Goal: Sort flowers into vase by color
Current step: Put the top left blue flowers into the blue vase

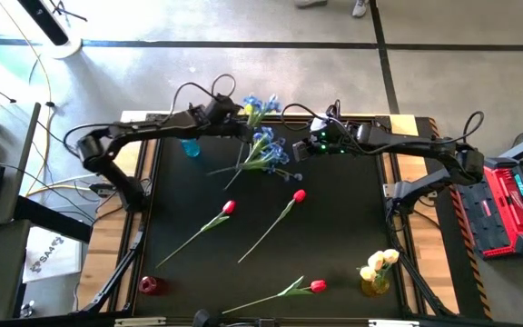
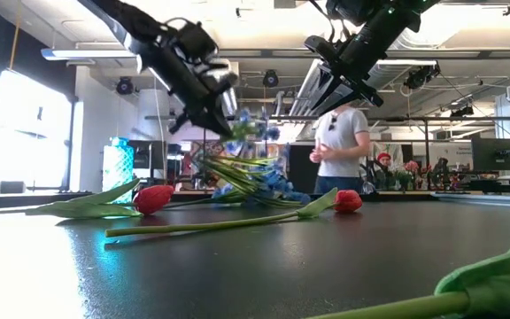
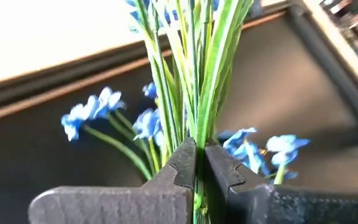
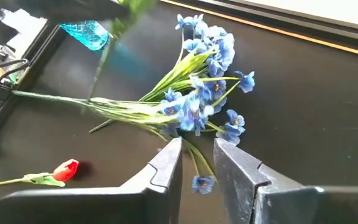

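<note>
My left gripper (image 1: pixel 241 121) is raised near the table's far edge and shut on a blue flower spray (image 1: pixel 260 107), close to the blue vase (image 1: pixel 191 147). A second blue spray (image 4: pixel 194 93) lies flat on the dark mat. My right gripper (image 4: pixel 197 149) hovers open just over its blossoms and touches nothing. Three red tulips (image 1: pixel 228 208) (image 1: pixel 299 195) (image 1: pixel 317 286) lie on the mat. Yellow tulips (image 1: pixel 381 262) stand in a yellow vase (image 1: pixel 375 285) at the near right. A red vase (image 1: pixel 149 285) stands at the near left. My left gripper pinches the bundled green stems (image 3: pixel 196 134) of the blue spray between its two fingers (image 3: pixel 180 163), which lie across the stems. The spray is lifted off the table, its blossoms (image 2: pixel 248 124) beyond the fingers. The stems' other end is out of the wrist view.
Cables lie off the table's left side. A person (image 2: pixel 339 142) stands in the room beyond the table. Bare mat (image 1: pixel 352 209) lies between the tulips and the right edge.
</note>
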Controlling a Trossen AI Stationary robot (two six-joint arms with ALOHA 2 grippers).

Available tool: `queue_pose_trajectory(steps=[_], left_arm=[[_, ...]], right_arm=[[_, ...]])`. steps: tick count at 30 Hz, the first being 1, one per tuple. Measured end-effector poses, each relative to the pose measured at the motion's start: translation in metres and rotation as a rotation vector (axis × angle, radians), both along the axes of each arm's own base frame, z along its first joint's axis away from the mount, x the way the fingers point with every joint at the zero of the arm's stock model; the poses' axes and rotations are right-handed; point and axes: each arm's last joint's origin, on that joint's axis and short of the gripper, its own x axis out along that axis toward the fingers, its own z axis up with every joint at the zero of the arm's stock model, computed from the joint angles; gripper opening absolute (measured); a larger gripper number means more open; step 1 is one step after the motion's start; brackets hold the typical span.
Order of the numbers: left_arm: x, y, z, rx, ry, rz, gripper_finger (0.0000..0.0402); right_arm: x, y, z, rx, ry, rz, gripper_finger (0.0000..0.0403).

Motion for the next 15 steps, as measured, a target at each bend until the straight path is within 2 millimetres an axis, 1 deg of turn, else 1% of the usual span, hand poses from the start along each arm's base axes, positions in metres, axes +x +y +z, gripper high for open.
queue_pose_trajectory(steps=[5,8,10,15], left_arm=[[-0.009,-0.007,0.024,0.034,-0.064,-0.029,0.0000],[-0.012,-0.014,0.037,0.056,-0.108,-0.047,0.0000],[-0.012,-0.017,0.041,0.072,-0.123,-0.060,0.0000],[-0.003,-0.022,0.050,0.113,-0.222,-0.105,0.0000]], right_arm=[[0.000,0.000,0.000,-0.035,0.015,0.031,0.0082],[0.003,0.000,0.001,-0.073,0.009,0.089,0.0082],[0.010,0.000,-0.002,-0.094,-0.004,0.127,0.0082],[0.037,-0.005,-0.021,-0.109,-0.056,0.210,0.0082]])
